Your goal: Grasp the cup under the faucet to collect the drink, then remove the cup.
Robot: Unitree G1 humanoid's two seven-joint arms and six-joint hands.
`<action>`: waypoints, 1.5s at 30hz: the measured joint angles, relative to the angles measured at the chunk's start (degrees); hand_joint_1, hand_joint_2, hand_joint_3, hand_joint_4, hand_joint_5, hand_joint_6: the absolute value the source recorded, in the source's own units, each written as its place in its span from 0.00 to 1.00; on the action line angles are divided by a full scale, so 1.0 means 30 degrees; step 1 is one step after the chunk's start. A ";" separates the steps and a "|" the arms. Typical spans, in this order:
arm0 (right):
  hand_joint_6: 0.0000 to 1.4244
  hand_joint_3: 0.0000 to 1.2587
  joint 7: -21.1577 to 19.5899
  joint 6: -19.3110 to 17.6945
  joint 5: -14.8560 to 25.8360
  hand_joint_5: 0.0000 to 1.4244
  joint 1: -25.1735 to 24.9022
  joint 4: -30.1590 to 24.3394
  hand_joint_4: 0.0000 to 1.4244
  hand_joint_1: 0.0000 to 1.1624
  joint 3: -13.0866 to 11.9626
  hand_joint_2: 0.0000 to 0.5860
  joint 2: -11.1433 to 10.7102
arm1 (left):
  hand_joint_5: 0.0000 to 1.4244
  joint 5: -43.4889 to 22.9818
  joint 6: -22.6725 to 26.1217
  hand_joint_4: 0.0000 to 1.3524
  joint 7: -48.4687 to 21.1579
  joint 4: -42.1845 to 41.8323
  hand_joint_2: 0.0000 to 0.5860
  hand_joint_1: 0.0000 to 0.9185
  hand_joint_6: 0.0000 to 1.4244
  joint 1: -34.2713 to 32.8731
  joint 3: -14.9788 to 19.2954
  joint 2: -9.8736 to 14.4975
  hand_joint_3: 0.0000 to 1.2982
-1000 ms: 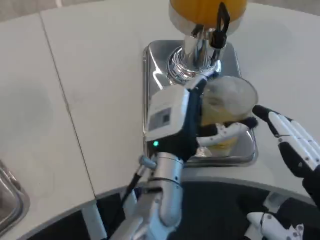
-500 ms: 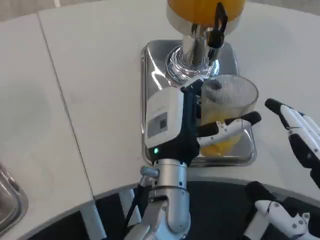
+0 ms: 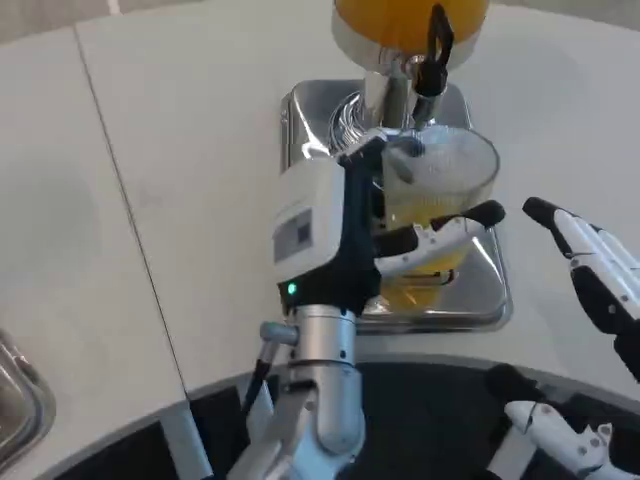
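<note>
Head view: the cup (image 3: 440, 205), clear plastic with yellow drink in its lower part, stands over the steel tray (image 3: 480, 300) just below and a little right of the black tap (image 3: 437, 50). My left hand (image 3: 345, 235) has it: the white back of the hand lies against the cup's left side, and the thumb in white and black lies across the front of the cup, its dark tip reaching the right edge, with the other fingers behind the cup. The grip is closed round the cup wall. Whether the cup's base touches the tray I cannot tell, since my thumb and the drink hide it.

Above the cup sits the dispenser (image 3: 395, 20), its bowl full of orange juice, on a chrome column that rises from the back of the tray. The tray rests on the white table (image 3: 180, 150), near the table's front edge.

My right hand (image 3: 590, 275) hangs off to the right of the tray, apart from the cup, holding nothing. Its fingers lie stretched out and somewhat spread, dark tips pointing toward the cup; the thumb shows lower down, near the bottom right corner.

My left forearm (image 3: 315, 390) runs up from the bottom edge to the wrist, with a small green light on the wrist housing. At the far left edge a corner of another metal tray (image 3: 18, 400) shows.
</note>
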 measured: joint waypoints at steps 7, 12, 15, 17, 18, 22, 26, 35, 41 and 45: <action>0.09 0.00 0.0061 -0.0002 0.0145 0.00 -0.0367 0.0038 0.00 0.36 0.0394 0.67 -0.0190 | 1.00 0.0114 0.0024 0.91 -0.0031 -0.0932 0.00 0.76 1.00 0.1146 0.0508 0.1486 0.84; 0.09 0.00 0.0135 -0.0002 0.0132 0.00 -0.0558 0.0043 0.00 0.36 0.0783 0.68 -0.0341 | 1.00 0.0517 0.0030 0.91 -0.0031 -0.1122 0.00 0.77 1.00 0.1674 0.0598 0.2085 0.84; 0.10 0.00 0.0147 -0.0002 0.0113 0.00 -0.0580 0.0043 0.00 0.36 0.0851 0.68 -0.0401 | 1.00 0.0551 0.0030 0.91 -0.0033 -0.1494 0.00 0.78 1.00 0.1977 0.0835 0.2370 0.84; 0.10 0.00 0.0147 -0.0004 0.0095 0.00 -0.0564 0.0042 0.00 0.36 0.0881 0.68 -0.0445 | 1.00 0.0568 0.0031 0.91 -0.0033 -0.1839 0.00 0.78 1.00 0.2059 0.1233 0.2699 0.84; 0.10 0.00 0.0147 -0.0006 0.0081 0.00 -0.0553 0.0044 0.00 0.36 0.0894 0.68 -0.0467 | 1.00 0.0545 0.0030 0.90 -0.0031 -0.2070 0.00 0.78 1.00 0.2085 0.1490 0.2909 0.84; 0.10 0.00 0.0145 -0.0017 -0.0065 0.00 -0.0580 0.0062 0.00 0.36 0.1051 0.68 -0.0477 | 1.00 0.0402 0.0027 0.91 -0.0040 -0.2964 0.00 0.78 1.00 0.2392 0.2582 0.3848 0.84; 0.10 0.00 0.0144 -0.0023 -0.0235 0.00 -0.0716 0.0072 0.00 0.36 0.1247 0.68 -0.0476 | 1.00 0.0394 0.0021 0.91 -0.0062 -0.3347 0.00 0.79 1.00 0.3026 0.3422 0.4852 0.84; 0.10 0.00 0.0056 -0.0363 -0.0534 0.00 -0.0596 0.0073 0.00 0.36 0.1602 0.68 -0.0414 | 1.00 0.0243 -0.0207 0.91 -0.0561 -0.5193 0.00 0.79 1.00 0.5352 0.4328 0.6042 0.84; 0.10 0.00 0.0046 -0.0431 -0.0583 0.00 -0.0594 0.0071 0.00 0.36 0.1770 0.68 -0.0309 | 1.00 -0.0177 -0.0265 0.91 -0.0942 -0.6515 0.00 0.80 1.00 0.5988 0.4727 0.6026 0.85; 0.10 0.00 0.0040 -0.0460 -0.0648 0.00 -0.0561 0.0071 0.00 0.36 0.1801 0.67 -0.0202 | 1.00 -0.0549 -0.0266 0.92 -0.1403 -0.7805 0.00 0.80 1.00 0.6633 0.5211 0.5950 0.85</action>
